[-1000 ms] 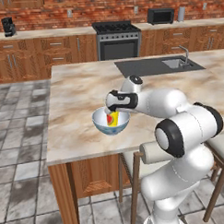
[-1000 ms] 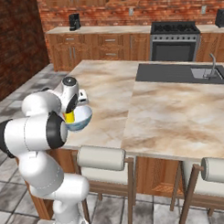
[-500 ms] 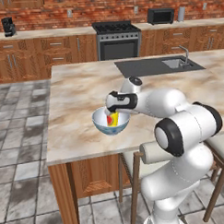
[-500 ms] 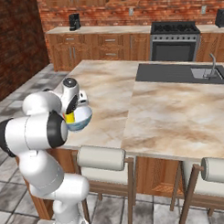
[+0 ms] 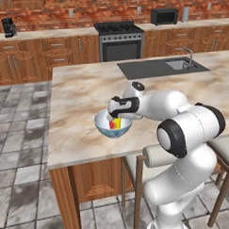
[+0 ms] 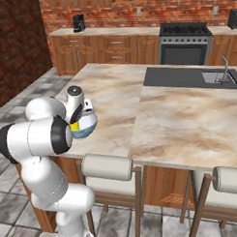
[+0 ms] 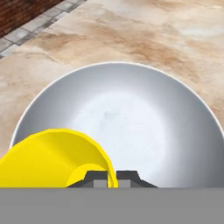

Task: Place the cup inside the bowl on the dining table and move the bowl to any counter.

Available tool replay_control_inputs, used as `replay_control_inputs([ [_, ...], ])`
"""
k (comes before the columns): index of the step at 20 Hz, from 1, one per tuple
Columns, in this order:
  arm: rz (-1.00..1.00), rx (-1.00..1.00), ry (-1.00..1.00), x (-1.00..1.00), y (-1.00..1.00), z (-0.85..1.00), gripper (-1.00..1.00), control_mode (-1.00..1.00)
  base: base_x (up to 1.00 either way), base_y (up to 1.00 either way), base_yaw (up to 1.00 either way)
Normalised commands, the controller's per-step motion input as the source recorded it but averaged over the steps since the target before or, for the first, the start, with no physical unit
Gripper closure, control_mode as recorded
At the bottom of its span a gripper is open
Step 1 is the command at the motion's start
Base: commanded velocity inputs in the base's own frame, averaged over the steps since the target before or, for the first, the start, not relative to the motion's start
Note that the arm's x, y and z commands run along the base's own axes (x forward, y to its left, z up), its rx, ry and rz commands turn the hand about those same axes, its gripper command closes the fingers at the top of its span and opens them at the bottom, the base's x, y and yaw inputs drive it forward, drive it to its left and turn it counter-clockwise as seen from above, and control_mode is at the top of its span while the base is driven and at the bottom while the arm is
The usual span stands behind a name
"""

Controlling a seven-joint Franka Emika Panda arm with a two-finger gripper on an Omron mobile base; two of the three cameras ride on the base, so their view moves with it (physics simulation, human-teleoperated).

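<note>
- The white arm rises from beside the stools, bends at a dark elbow joint and reaches forward and low over the near edge of the dining table (image 5: 82, 89).
- Its forearm lies nearly level above the marble; the wrist turns the hand sideways and downward, so the gripper (image 5: 115, 117) points into the bowl (image 5: 107, 131).
- In the right base view the hand sits just above the bowl (image 6: 87, 126), with the arm's bulky white link and dark joint in front of it, hiding most of the fingers.
- The gripper (image 7: 112, 178) is closed down tight: in the hand view its two dark finger tips stand almost together, pinching the rim of the cup (image 7: 52, 157).
- The cup (image 5: 116, 123) is yellow with a red patch; it sits inside the bowl's opening, toward the side nearest the hand. Whether its base touches the bowl's white floor cannot be told.
- The bowl (image 7: 131, 122) stands upright on the table near its front edge, white inside, blue-grey outside.
- The dark inset sink (image 5: 159, 67) with its tap lies well apart from the bowl, toward the far right of the table in the left base view.
- Beyond the table, the counter (image 5: 42, 33) runs along the brick wall, with a stove (image 5: 119, 40) set between its wooden cabinets.
- Padded stools (image 6: 107, 167) stand tucked under the table's near side.
</note>
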Motion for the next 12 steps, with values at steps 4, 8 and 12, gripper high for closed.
replay_control_inputs([
  [4,0.0,0.0,0.0,0.0,0.0,-0.18,1.0,-1.0,0.0,0.0,0.0],
  [8,0.0,0.0,0.0,0.0,0.0,-0.13,1.0,-1.0,0.0,0.0,0.0],
  [12,0.0,0.0,0.0,0.0,0.0,0.0,1.0,-1.0,0.0,0.0,0.0],
])
